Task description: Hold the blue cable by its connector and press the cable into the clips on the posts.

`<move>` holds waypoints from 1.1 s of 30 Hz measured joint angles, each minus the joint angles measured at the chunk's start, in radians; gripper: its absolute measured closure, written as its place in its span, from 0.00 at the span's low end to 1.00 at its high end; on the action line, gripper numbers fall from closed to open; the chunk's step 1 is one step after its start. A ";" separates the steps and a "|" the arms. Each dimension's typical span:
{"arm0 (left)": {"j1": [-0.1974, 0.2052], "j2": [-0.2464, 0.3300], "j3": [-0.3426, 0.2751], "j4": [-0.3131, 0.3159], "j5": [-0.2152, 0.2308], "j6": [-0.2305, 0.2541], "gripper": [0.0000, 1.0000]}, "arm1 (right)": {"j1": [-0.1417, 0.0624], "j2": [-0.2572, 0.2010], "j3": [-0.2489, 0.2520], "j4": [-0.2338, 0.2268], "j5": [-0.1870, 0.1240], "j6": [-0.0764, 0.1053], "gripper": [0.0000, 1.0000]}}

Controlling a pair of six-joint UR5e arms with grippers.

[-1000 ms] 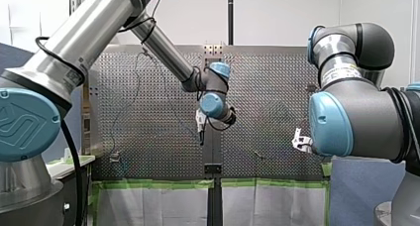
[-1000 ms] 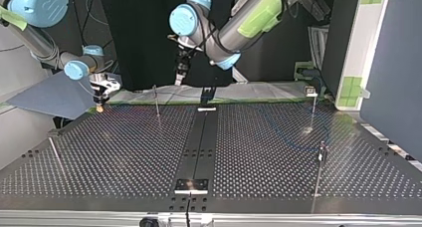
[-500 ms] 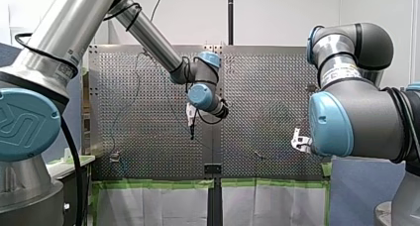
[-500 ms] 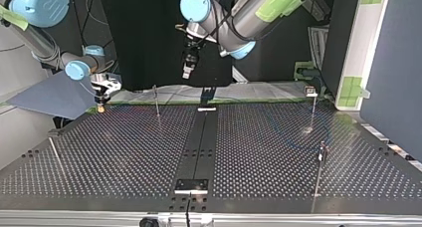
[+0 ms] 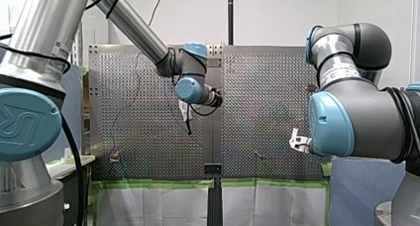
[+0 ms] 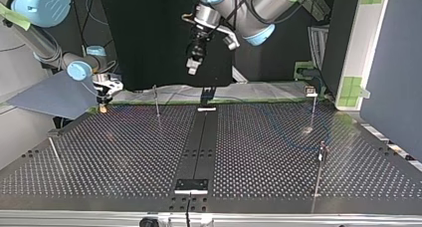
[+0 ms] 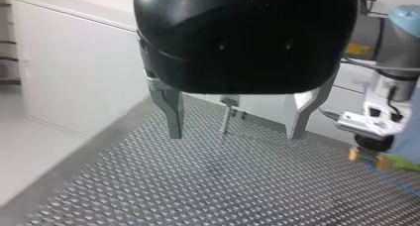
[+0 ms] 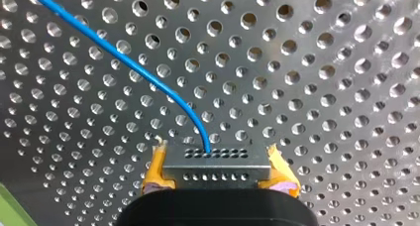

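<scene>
Perforated metal table [image 8: 322,62] is filling the right wrist view. Nearest, my right gripper [image 8: 218,172] is clamping the grey connector [image 8: 217,164] between its yellow pads [image 8: 154,169]; its black body is hiding the connector's lower part. From there the thin blue cable [image 8: 148,75] is curving away over the holes and running out of view. Farther off, my left gripper [image 7: 235,136] is hanging wide open, holding nothing, with a post [image 7: 226,118] beyond its metal fingers [image 7: 173,112].

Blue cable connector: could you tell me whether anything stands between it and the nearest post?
Nothing visible does. My right end effector holds the connector, and only perforated table shows between it and the nearest post.
</scene>
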 joint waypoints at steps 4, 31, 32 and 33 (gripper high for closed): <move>0.003 0.042 -0.042 0.042 -0.008 -0.010 0.00 | 0.005 0.000 0.000 0.000 0.000 -0.009 1.00; 0.031 0.036 -0.315 0.315 -0.022 -0.013 0.00 | 0.069 -0.109 0.062 0.122 0.022 -0.144 1.00; 0.032 0.030 -0.328 0.328 -0.028 -0.005 0.00 | 0.074 -0.120 0.068 0.122 0.022 -0.152 1.00; 0.032 0.027 -0.338 0.338 -0.032 0.001 0.00 | 0.077 -0.128 0.071 0.122 0.021 -0.156 1.00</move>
